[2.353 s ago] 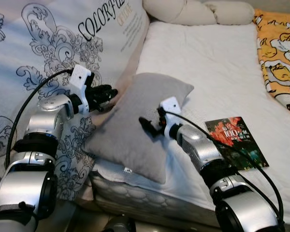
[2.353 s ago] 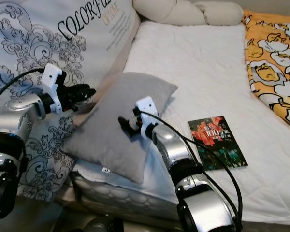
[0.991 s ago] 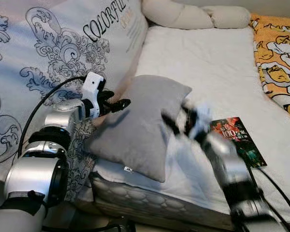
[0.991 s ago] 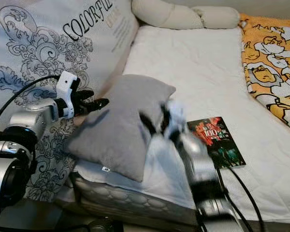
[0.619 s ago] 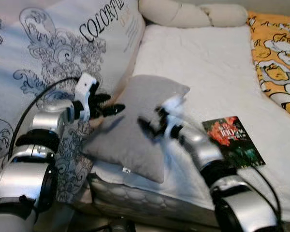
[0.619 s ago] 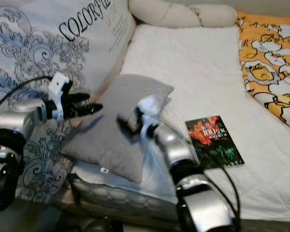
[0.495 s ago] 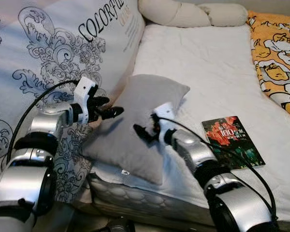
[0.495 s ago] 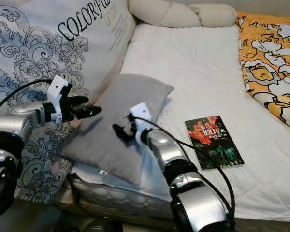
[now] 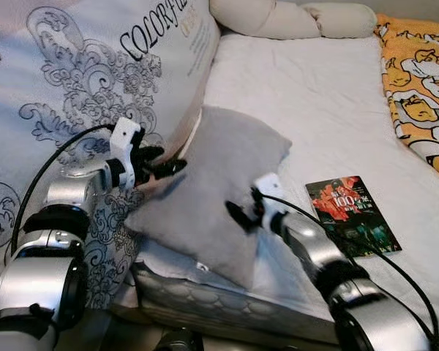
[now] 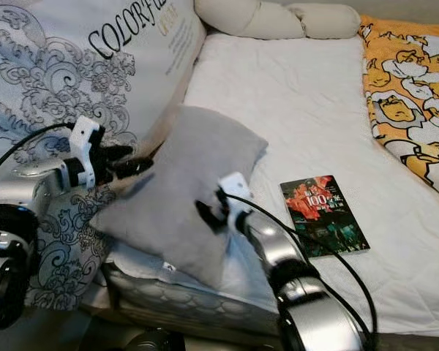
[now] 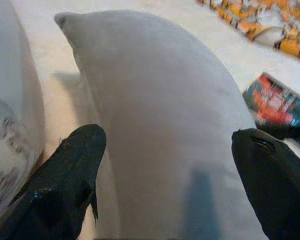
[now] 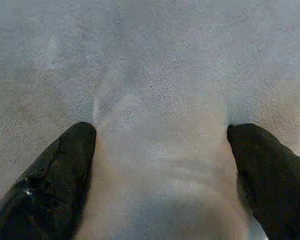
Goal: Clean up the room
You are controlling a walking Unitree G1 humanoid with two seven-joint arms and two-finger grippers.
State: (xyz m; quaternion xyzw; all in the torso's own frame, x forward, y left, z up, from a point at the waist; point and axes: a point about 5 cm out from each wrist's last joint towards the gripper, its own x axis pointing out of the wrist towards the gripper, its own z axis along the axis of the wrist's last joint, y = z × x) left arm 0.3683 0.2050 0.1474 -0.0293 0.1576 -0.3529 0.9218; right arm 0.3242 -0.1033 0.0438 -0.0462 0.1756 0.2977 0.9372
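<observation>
A grey pillow (image 9: pixel 212 183) lies tilted at the near left corner of the white mattress (image 9: pixel 329 102), leaning towards the big printed cushion (image 9: pixel 95 80). My left gripper (image 9: pixel 164 167) is at the pillow's left edge and stands open, its fingers (image 11: pixel 75 165) wide apart with the pillow (image 11: pixel 160 115) bulging between them. My right gripper (image 9: pixel 238 216) is open too. It presses into the pillow's right face, and the fabric (image 12: pixel 160 100) puckers between its fingers (image 12: pixel 60 170).
A dark book (image 9: pixel 351 213) with a red cover picture lies flat on the mattress to the right of my right arm. A beige bolster (image 9: pixel 293 18) lies along the far end. An orange patterned blanket (image 9: pixel 421 73) covers the right side.
The right gripper slid down and to the right on the pillow. The pillow now stands steeper, its upper corner pushed up. The left gripper stays at the left edge.
</observation>
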